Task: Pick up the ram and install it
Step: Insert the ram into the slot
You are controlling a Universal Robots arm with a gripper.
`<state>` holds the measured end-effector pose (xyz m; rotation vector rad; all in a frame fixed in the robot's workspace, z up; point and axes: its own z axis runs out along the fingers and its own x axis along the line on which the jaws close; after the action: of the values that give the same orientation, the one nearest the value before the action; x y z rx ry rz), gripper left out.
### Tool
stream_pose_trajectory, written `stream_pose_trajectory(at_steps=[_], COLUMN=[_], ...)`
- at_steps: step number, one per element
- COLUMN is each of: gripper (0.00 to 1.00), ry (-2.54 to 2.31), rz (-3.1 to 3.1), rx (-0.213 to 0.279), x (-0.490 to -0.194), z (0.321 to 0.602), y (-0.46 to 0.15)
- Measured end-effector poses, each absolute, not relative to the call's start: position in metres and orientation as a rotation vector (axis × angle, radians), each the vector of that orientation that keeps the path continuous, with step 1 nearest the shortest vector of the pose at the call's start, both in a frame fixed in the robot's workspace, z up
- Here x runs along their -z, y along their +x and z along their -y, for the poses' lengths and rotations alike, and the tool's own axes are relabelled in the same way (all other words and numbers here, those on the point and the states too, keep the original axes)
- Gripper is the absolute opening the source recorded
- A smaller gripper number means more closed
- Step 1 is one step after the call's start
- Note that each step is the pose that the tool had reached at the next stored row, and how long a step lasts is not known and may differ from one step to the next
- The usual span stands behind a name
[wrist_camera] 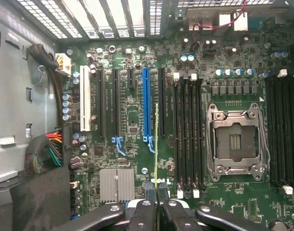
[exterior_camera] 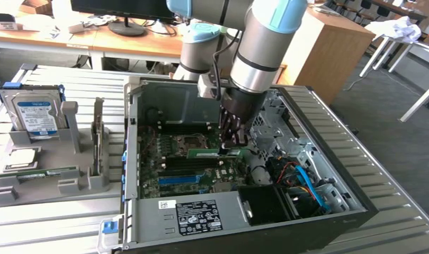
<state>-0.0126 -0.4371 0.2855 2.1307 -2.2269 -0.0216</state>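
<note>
My gripper [exterior_camera: 233, 149] is down inside the open computer case [exterior_camera: 328, 174], shut on the ram [exterior_camera: 204, 153]. In the exterior view the ram is a thin green stick that juts toward that view's left, just above the motherboard [exterior_camera: 173, 164]. The wrist view has the ram [wrist_camera: 156, 144] edge-on as a thin line, clamped between the two black fingertips [wrist_camera: 149, 192]. It hangs over the board between the blue expansion slot [wrist_camera: 146, 103] and the bank of black memory slots [wrist_camera: 187, 134]. The empty processor socket [wrist_camera: 236, 142] lies beyond those slots.
A grey holder [exterior_camera: 52, 185] stands outside the case at the exterior view's left. It carries a silver hard drive [exterior_camera: 32, 116], a square processor chip [exterior_camera: 20, 159] and another green stick [exterior_camera: 48, 173]. Cables [exterior_camera: 303, 182] and the power supply [exterior_camera: 197, 217] crowd the case's near side.
</note>
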Motion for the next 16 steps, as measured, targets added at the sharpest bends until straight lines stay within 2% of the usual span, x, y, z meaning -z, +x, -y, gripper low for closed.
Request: stream_pose_trajectory(at_steps=[16], gripper=[0.13], ry=[2.131], rz=[2.227], rx=[0.022], x=[-0.2838], z=[0.4322], y=[-0.0131])
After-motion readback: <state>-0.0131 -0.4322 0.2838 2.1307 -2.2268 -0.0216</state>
